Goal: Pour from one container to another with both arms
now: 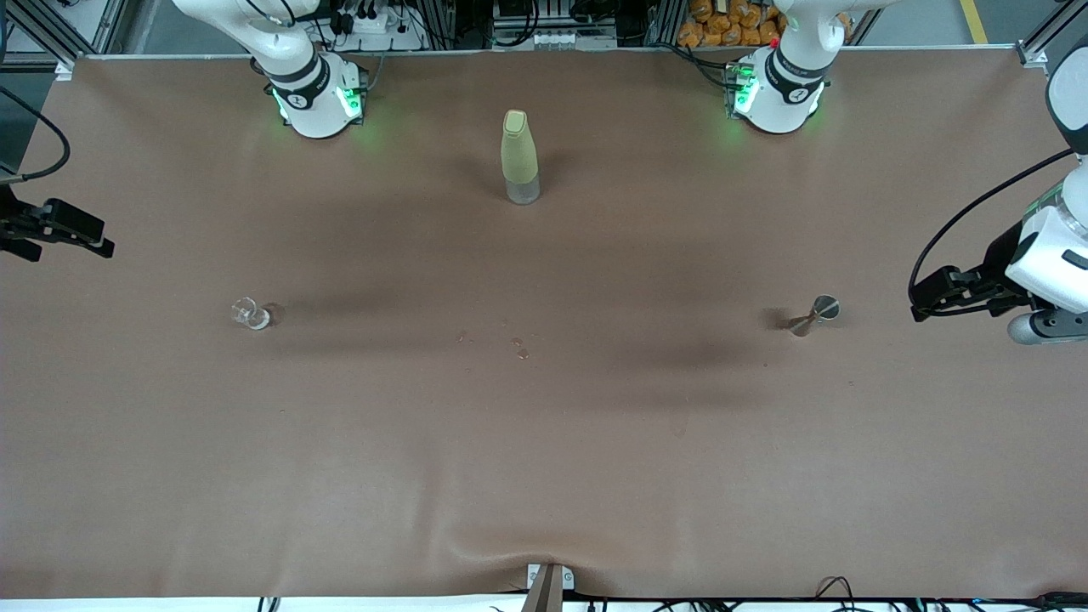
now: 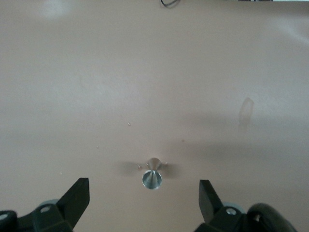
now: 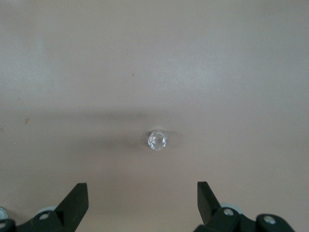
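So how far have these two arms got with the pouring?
Nothing looks done yet. The glass beaker and the silver jigger stand untouched at the two ends of the table, with a yellow-green bottle between them, farther from the front camera. In hand: the right gripper faces the beaker, the left gripper faces the jigger, both open and empty. Grasping, bringing together and pouring remain.

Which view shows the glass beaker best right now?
The right wrist view: the beaker stands upright, centred ahead of the open right gripper. The front view shows it small toward the right arm's end. The left wrist view shows only a faint glassy shape, perhaps it.
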`<state>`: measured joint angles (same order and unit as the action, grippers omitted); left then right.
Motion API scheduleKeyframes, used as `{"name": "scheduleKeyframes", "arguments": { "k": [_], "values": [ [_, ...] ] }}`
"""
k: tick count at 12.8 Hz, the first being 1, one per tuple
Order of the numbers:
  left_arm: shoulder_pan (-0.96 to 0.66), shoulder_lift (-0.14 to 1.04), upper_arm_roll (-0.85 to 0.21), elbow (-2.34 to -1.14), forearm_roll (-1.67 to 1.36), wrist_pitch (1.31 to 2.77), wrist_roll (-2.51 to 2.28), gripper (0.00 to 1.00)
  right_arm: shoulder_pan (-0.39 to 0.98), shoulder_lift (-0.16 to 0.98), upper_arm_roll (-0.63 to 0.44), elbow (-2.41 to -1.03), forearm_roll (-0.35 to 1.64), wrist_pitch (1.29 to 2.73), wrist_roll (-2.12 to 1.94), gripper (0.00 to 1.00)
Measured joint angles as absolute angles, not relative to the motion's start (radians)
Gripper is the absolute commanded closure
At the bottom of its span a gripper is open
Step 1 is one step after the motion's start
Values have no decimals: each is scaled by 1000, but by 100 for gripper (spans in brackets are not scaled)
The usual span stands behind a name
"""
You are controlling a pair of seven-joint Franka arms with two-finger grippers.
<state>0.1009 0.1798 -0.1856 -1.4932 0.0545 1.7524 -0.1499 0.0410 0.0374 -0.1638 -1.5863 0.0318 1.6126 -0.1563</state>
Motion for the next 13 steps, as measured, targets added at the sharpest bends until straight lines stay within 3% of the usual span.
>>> {"name": "scheduleKeyframes", "arguments": {
  "k": [13],
  "values": [
    [105,183,-179,-1493,44,1705,-116,0,41,37,-165,-1564,33,1611,-156,0]
  ]
}}
